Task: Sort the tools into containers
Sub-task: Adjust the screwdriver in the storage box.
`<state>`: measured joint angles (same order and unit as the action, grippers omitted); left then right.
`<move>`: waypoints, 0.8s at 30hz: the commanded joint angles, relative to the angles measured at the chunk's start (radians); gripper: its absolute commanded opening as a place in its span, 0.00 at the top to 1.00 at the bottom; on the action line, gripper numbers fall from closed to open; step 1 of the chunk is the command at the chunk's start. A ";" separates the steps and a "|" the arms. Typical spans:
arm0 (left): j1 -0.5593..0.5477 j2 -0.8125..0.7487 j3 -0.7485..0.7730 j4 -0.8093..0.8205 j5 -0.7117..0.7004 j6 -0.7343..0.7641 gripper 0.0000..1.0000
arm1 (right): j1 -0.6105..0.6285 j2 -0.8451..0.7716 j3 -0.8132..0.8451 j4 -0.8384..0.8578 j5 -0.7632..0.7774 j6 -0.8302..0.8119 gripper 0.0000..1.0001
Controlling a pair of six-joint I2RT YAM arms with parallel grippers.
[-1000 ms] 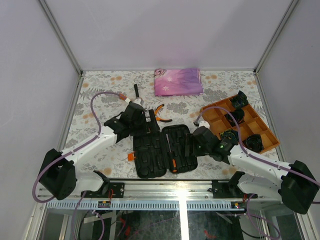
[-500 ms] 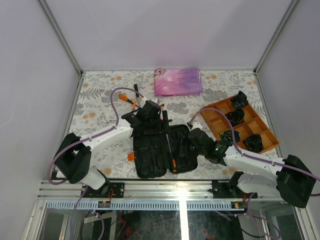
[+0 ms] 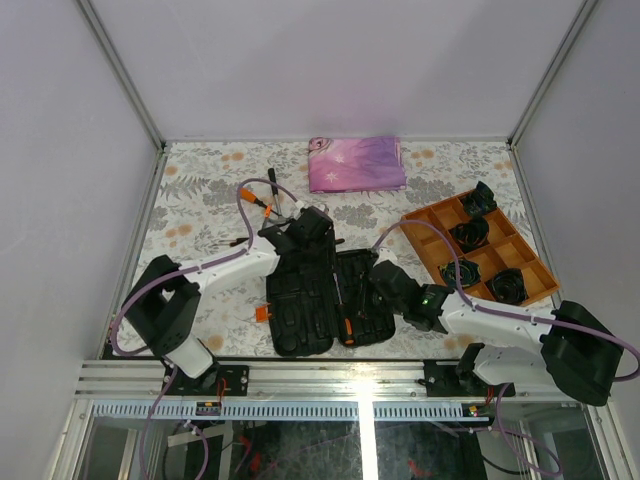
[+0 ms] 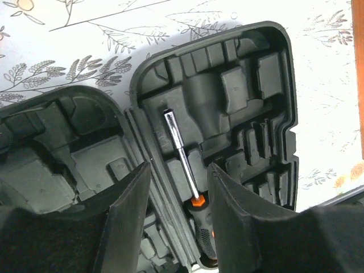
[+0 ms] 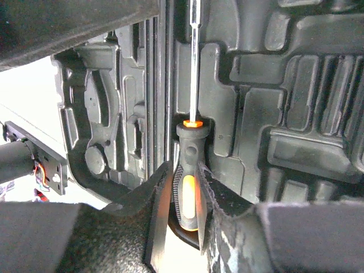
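The black tool case [image 3: 300, 310] lies open at the table's middle, moulded slots up [image 4: 256, 114]. One orange-and-black screwdriver [image 3: 343, 300] rests in a slot beside the hinge. Its metal shaft [image 4: 181, 153] runs up from the orange collar [image 5: 193, 123]. My right gripper [image 5: 189, 170] comes in from the case's right and is slightly open at the screwdriver's handle [image 5: 190, 196], not yet gripping it. My left gripper [image 4: 179, 176] hovers over the case's far end [image 3: 312, 232], jaws partly apart with the screwdriver below the gap, touching nothing. A slim dark hammer handle [image 3: 271, 183] lies beyond the left arm.
An orange divided tray [image 3: 425, 235] at the right holds black coiled bundles [image 3: 510, 285]. A folded pink-purple cloth [image 3: 357, 163] lies at the back. The case's orange latch [image 3: 262, 313] sticks out on its left side. Enclosure walls close in the table.
My left gripper swung right to above the case's far end and its jaws narrowed. My right gripper slid left over the case and narrowed its jaws near the screwdriver handle.
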<state>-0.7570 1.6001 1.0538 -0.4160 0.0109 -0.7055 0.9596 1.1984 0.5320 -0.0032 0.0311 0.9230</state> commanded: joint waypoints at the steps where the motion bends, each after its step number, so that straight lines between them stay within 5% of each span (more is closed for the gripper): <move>1: -0.025 0.028 0.057 -0.009 -0.045 -0.019 0.59 | 0.014 0.007 -0.018 0.075 -0.012 0.044 0.72; 24: -0.065 0.158 0.123 -0.057 -0.146 -0.074 0.77 | 0.024 0.048 -0.023 0.056 -0.026 0.026 0.74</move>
<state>-0.8135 1.7439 1.1500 -0.4435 -0.0799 -0.7624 0.9707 1.2343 0.5117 0.0357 0.0128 0.9501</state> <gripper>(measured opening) 0.242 0.259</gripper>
